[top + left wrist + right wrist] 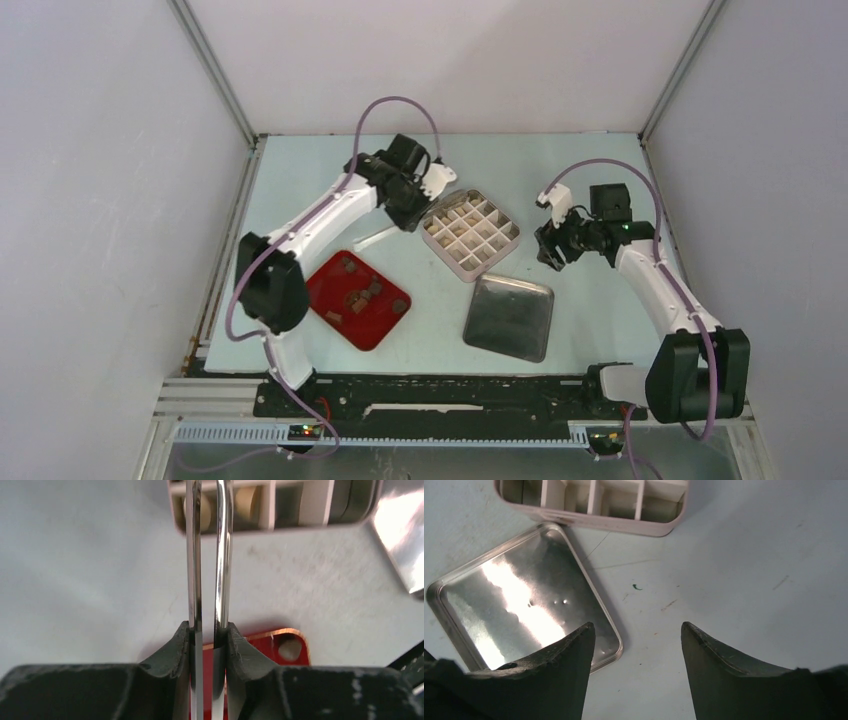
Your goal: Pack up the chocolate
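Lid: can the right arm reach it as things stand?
Probably yes. The right claw is open and empty, and the lid lies flat nearby, with nothing between them.

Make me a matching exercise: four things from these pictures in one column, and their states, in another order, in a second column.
1 tongs
2 red tray
3 metal dish
4 right gripper

a open, holds nothing
b shiny, empty
c carries brown chocolate
d clamped in the left gripper

Pairs: 1-d, 2-c, 3-b, 4-a
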Controlling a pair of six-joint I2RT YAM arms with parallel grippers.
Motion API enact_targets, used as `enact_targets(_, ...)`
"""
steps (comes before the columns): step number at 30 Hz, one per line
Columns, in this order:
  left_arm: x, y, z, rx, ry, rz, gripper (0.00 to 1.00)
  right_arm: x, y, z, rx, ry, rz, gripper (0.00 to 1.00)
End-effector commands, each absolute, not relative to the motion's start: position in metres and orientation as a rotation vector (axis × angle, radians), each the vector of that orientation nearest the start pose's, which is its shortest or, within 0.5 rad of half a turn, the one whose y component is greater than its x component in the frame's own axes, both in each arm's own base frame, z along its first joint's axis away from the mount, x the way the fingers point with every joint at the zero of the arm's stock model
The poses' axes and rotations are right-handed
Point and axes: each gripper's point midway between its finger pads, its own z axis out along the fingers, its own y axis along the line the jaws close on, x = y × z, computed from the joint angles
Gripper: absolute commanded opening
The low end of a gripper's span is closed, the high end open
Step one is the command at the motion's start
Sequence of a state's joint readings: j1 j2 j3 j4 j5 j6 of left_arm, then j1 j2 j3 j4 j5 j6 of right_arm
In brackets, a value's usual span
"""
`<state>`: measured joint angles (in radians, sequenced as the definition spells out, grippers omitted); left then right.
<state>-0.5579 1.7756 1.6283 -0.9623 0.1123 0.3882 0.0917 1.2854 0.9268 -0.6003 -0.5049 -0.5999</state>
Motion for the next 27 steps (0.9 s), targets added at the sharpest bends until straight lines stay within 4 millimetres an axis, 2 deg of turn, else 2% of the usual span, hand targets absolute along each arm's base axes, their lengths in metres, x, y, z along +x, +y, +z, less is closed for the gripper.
enact_targets(1,0.363,-0.275,0.163,1.220,2.286,-0.318,0.11,0.317,0.088,0.156,-0.881,2.094,0.399,0.67)
enact_targets(7,0.386,-0.307,0.153,1.179,2.282,-0.304,0.11,0.318,0.083,0.159,-0.855,2.089,0.404,0.68)
enact_targets(11,0.395,-0.316,0.146,1.166,2.296,-0.291,0.12,0.317,0.083,0.158,-0.857,2.092,0.411,0.68)
enact_targets(17,0.401,-0.322,0.134,1.177,2.315,-0.287,0.14,0.316,0.085,0.156,-0.867,2.093,0.434,0.68)
enact_targets(22,0.398,-0.324,0.121,1.204,2.344,-0.277,0.25,0.314,0.086,0.154,-0.877,2.095,0.444,0.68)
enact_targets(27,0.396,-0.324,0.121,1.216,2.345,-0.256,0.29,0.313,0.087,0.151,-0.884,2.101,0.458,0.68)
